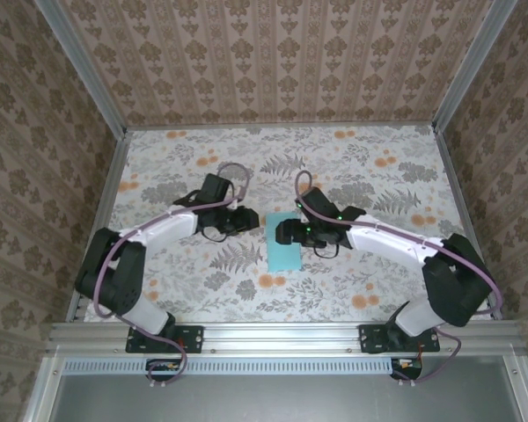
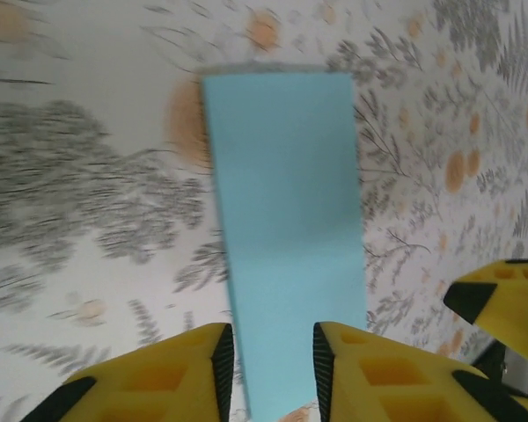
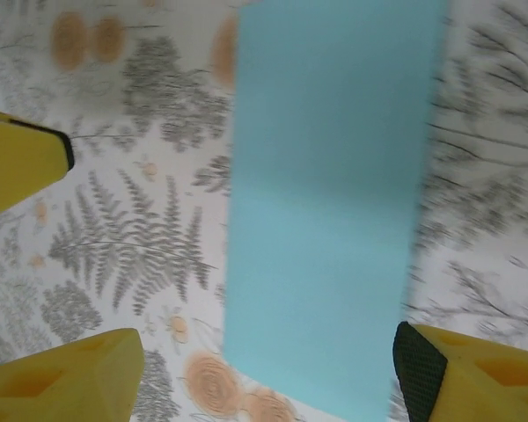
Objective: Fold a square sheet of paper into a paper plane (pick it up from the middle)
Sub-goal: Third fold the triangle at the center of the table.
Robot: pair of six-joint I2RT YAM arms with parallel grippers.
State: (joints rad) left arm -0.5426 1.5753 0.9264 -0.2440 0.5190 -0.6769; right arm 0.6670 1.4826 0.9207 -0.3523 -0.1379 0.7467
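The light-teal sheet of paper (image 1: 284,246) lies flat on the floral table between the two grippers, showing as a rectangle longer than it is wide. My left gripper (image 1: 252,220) is at its upper left edge. In the left wrist view the paper (image 2: 286,211) runs away from the gripper (image 2: 273,369), whose yellow fingers stand a narrow gap apart over its near end, not pinching it. My right gripper (image 1: 283,230) hovers over the paper's upper right part. In the right wrist view its jaws (image 3: 268,374) stand wide, straddling the paper (image 3: 330,193).
The floral tablecloth (image 1: 361,167) covers the whole table, with patterned walls on three sides. A yellow finger of the right gripper (image 2: 502,303) shows at the right of the left wrist view; a left finger (image 3: 18,163) shows at the left of the right wrist view.
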